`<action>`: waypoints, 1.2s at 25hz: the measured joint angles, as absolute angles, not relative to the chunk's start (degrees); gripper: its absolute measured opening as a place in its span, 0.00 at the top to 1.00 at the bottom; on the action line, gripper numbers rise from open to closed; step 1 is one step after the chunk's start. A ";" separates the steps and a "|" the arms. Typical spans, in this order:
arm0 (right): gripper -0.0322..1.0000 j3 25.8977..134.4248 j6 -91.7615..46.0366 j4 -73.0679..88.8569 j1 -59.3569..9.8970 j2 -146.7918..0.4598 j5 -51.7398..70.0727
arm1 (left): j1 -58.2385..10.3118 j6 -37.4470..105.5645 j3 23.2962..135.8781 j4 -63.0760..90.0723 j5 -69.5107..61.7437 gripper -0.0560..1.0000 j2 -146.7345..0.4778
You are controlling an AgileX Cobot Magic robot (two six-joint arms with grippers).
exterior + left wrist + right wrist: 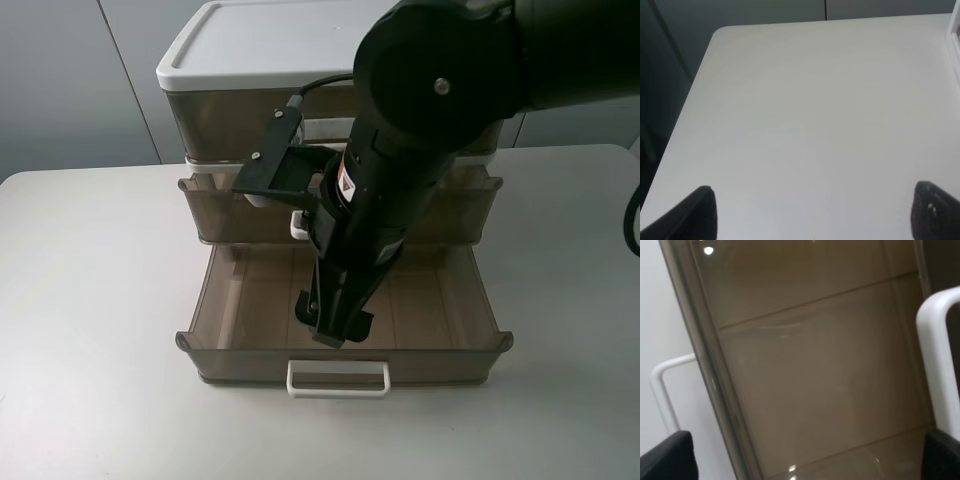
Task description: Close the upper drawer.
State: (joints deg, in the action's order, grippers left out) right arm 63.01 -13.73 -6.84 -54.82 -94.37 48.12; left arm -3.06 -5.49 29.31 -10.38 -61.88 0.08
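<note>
arm sticker (347, 180) unreadable, upper drawer (228, 215) ajar

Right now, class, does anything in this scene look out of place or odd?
Yes: two drawers stand open. The lowest drawer is pulled far out, and the upper drawer juts slightly past the closed top drawer. Nothing looks spilled or damaged.

no text readable (the arm sticker (347, 181) is too small)

upper drawer (225, 212) | you saw smoky-brown translucent plastic, shallow front, small white loop handle (298, 226) | it sat level, middle of three | stood pulled out a little, not shut
</note>
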 joint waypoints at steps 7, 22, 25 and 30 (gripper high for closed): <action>0.31 63.01 -11.61 -15.01 -54.24 -94.37 42.02 | -3.06 -5.49 29.31 -10.38 -61.88 0.24 0.08; 0.31 63.01 -13.52 -7.80 -55.58 -91.25 47.16 | -3.06 -5.49 29.31 -10.38 -61.88 0.24 0.08; 0.31 63.01 -15.44 -3.55 -55.91 -91.52 46.57 | -3.06 -5.49 29.31 -10.38 -61.88 0.24 0.08; 0.31 63.01 -16.26 -2.88 -55.91 -94.72 44.23 | -3.06 -5.49 29.31 -10.38 -61.88 0.24 0.08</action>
State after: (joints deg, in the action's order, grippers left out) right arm 63.01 -16.26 -2.88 -55.91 -94.72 44.23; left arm -3.06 -5.49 29.31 -10.38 -61.88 0.08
